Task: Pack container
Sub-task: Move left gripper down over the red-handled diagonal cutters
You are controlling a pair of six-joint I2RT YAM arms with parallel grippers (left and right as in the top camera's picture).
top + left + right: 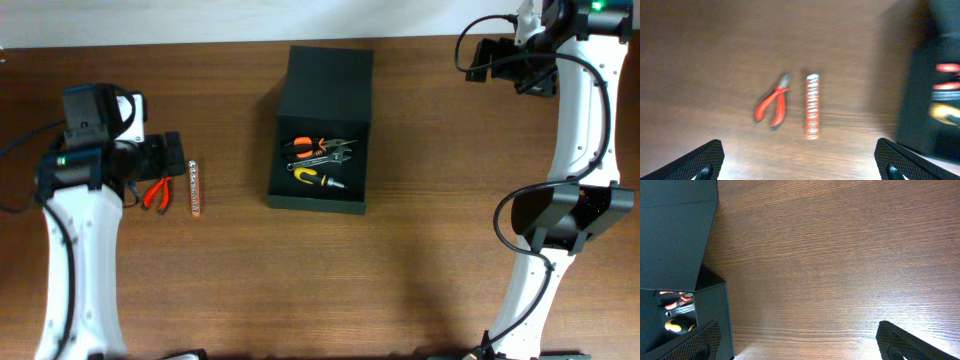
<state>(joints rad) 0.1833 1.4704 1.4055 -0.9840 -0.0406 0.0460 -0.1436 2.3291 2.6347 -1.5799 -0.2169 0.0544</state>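
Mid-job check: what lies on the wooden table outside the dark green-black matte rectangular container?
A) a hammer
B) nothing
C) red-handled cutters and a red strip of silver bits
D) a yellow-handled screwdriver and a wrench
C: the red-handled cutters and the red strip of silver bits lie side by side on the brown wooden table, apart from the open dark green-black matte rectangular container.

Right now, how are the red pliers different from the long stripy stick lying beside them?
The pliers have two red handles spreading apart and a grey tip; the stick is one straight bar with a row of silvery pieces. The pliers lie slanted; the stick lies straight. The pliers are shorter than the stick. Both rest on the table, apart, outside the container.
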